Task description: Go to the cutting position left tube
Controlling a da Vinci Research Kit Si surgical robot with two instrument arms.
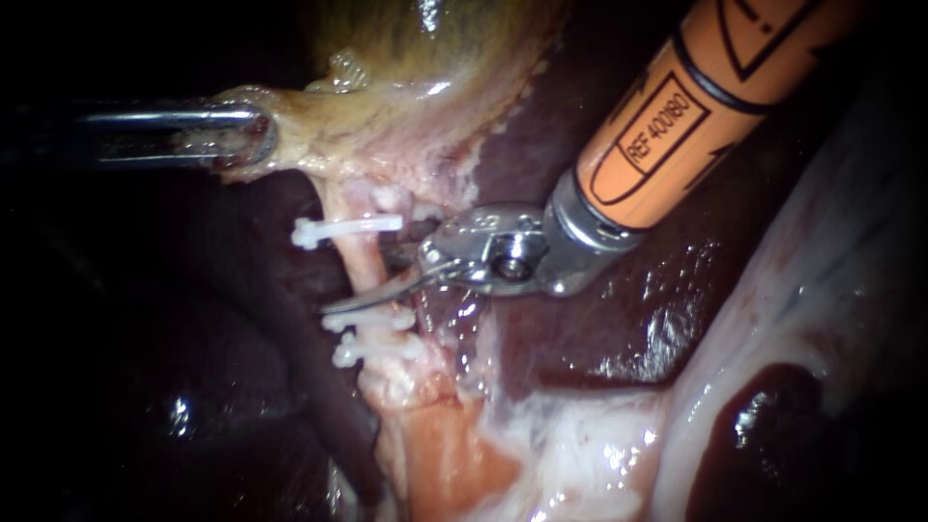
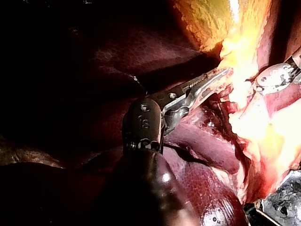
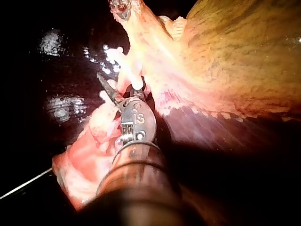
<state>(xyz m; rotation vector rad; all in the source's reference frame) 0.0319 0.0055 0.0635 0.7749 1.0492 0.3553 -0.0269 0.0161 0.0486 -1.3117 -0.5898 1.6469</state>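
printed label (image 1: 659, 130) on orange shaft (image 1: 773, 43) of right instrument (image 1: 379, 280), nothing else

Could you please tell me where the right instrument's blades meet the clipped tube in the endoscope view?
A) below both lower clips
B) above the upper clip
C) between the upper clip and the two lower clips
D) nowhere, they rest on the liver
C: the right instrument has a blade crossing the tube just under the upper clip and above the two lower clips.
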